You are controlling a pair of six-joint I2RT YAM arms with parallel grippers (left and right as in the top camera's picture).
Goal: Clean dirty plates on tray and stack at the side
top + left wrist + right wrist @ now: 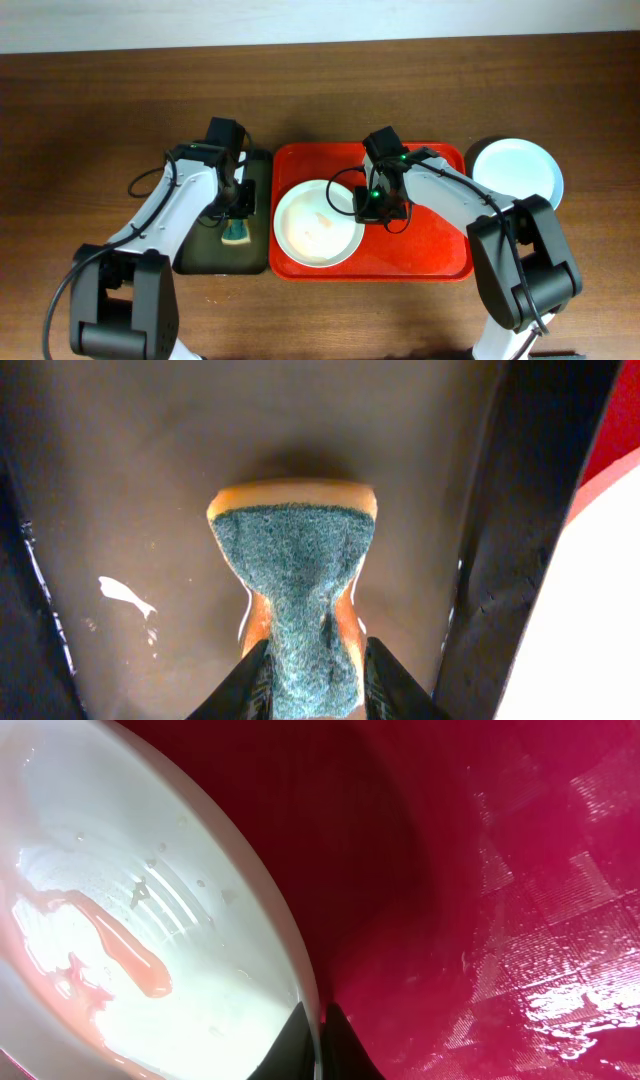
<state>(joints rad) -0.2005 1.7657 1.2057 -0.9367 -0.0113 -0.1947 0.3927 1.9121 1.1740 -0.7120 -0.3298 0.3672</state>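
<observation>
A white plate (318,225) with a faint red smear (120,955) lies in the left half of the red tray (430,240). My right gripper (366,205) is shut on the plate's right rim (285,935), one finger inside and one outside. Over the dark green tray (215,255), my left gripper (237,222) is part open above a sponge (295,580) with a green scouring face and orange body, in an hourglass shape. A pale plate (517,172) rests on the table just right of the red tray.
The dark green tray's floor (130,490) is wet with a small white fleck. The red tray's floor (500,870) glistens with water. Brown tabletop surrounds both trays.
</observation>
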